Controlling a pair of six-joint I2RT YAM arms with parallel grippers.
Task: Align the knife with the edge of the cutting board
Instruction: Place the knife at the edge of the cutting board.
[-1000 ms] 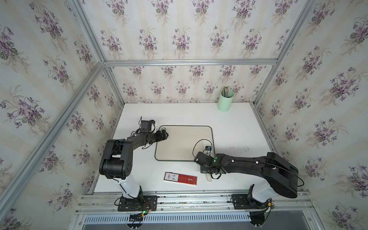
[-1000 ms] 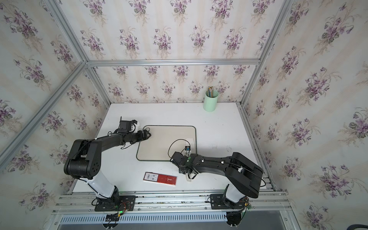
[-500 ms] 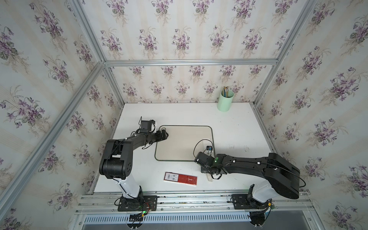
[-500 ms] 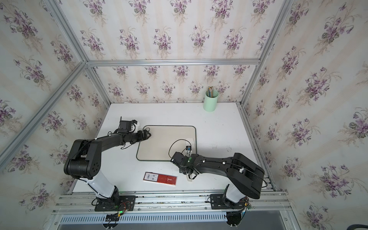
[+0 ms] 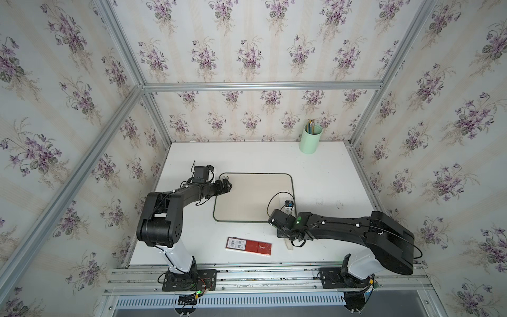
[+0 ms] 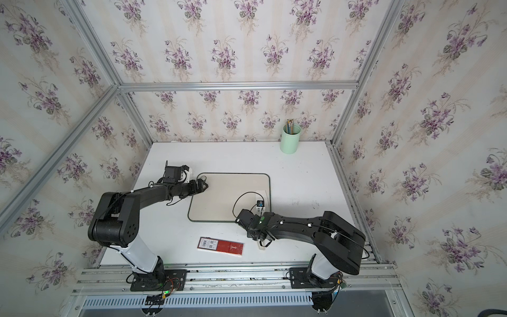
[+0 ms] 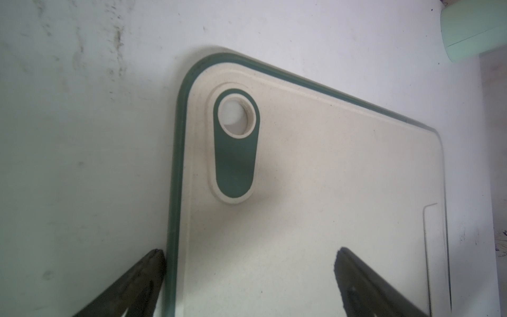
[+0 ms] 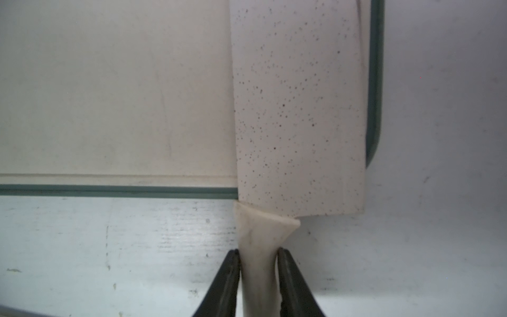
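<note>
While the left gripper (image 7: 248, 251) stands open and empty astride the left edge of the cutting board (image 7: 329, 178), the knife (image 8: 299, 109) lies blade-flat along its right edge, handle jutting past the near edge, pinched tight by the right gripper (image 8: 259, 254).

Knife (image 8: 299, 109) white, dark-speckled; cutting board (image 8: 109, 96) beige, green-rimmed; package (image 5: 248, 245) red-white.

The far part of the table (image 5: 247, 157), beyond the cutting board (image 5: 252, 197), is open from left to right. Only the mint-green pencil cup (image 5: 310, 138) stands there, in the far right corner. Right of the board the tabletop is bare. The right arm (image 5: 343, 227) bars the near right and the left arm (image 5: 181, 193) crosses the left side. The red-and-white package (image 5: 249, 245) lies near, between them.
</note>
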